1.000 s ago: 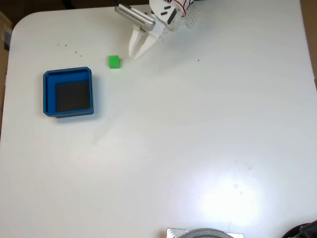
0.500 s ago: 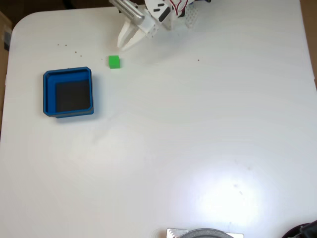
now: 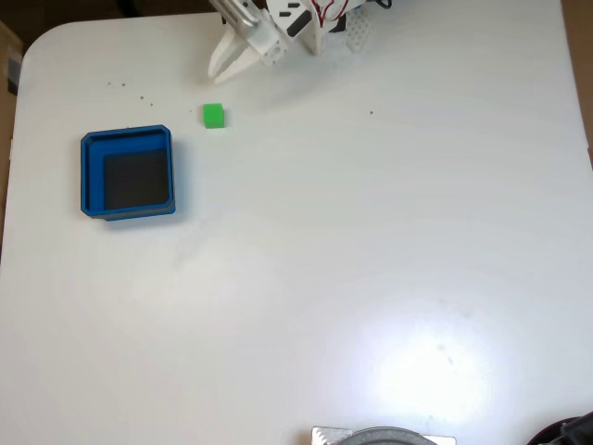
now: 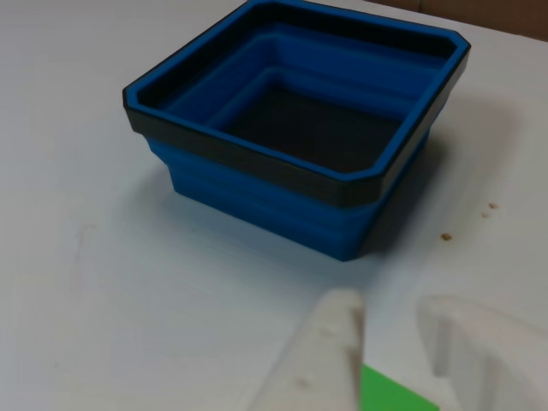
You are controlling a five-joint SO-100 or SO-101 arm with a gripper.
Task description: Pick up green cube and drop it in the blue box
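In the fixed view the green cube (image 3: 214, 115) lies on the white table, up and to the right of the blue box (image 3: 128, 172), a square tray with a dark floor. My white gripper (image 3: 220, 73) hangs near the table's top edge, just above the cube and apart from it, its fingers pointing down-left. In the other view the blue box (image 4: 257, 184) stands ahead, and my gripper (image 4: 390, 310) is open with nothing held. A corner of the green cube (image 4: 392, 396) shows low between the two fingers (image 4: 336, 342).
The arm's base (image 3: 320, 19) sits at the top edge of the table. A grey round object (image 3: 382, 436) pokes in at the bottom edge and a dark shape (image 3: 570, 431) fills the bottom right corner. Small dark specks (image 3: 139, 95) dot the table above the box.
In the fixed view the gripper has drawn up and to the left, toward the table's top edge, and its fingers look closer together. Cube and box have not moved.
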